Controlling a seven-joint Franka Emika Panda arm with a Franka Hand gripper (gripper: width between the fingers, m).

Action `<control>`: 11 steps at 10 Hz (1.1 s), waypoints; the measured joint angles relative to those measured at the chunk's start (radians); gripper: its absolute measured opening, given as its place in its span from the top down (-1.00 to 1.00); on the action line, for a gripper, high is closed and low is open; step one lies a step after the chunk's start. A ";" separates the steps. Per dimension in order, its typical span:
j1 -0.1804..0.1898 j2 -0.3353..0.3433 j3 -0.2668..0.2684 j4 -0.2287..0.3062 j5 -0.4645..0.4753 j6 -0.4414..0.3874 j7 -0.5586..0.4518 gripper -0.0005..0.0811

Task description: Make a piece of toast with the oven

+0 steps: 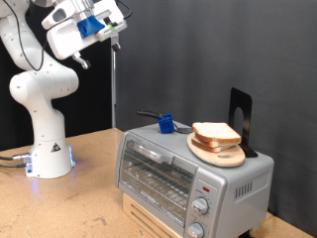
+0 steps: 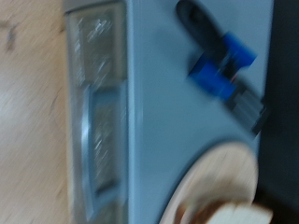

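Gripper (image 1: pixel 115 33) raised high, well apart from silver-grey toaster oven (image 1: pixel 188 171); fingers were wide open.
Pale bread slice (image 1: pixel 216 132) on round wooden plate (image 1: pixel 224 154) was cut off and blurred in wrist view; no writing legible.

Black backdrop (image 1: pixel 228 50); wooden tabletop (image 1: pixel 59 203).

Arm base (image 1: pixel 48 159) sits on the counter, near its far-left corner in the exterior view. White links rise from the base, with a bulky elbow joint (image 1: pixel 42 84) above it, then continue up along the exterior view's left edge. Wrist section reaches across the exterior view's top toward the right, high above the counter. Tool (image 1: pixel 107 30) hangs off the wrist end, tilted, blue part visible on it, fingers small but visible. Wrist view shows none of the tool.
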 joint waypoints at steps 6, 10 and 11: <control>0.028 0.170 -0.039 0.127 0.091 -0.104 0.027 -0.99; 0.053 0.284 -0.017 0.137 0.089 0.052 0.000 -0.99; 0.053 0.293 -0.006 0.128 0.088 0.103 -0.011 -0.99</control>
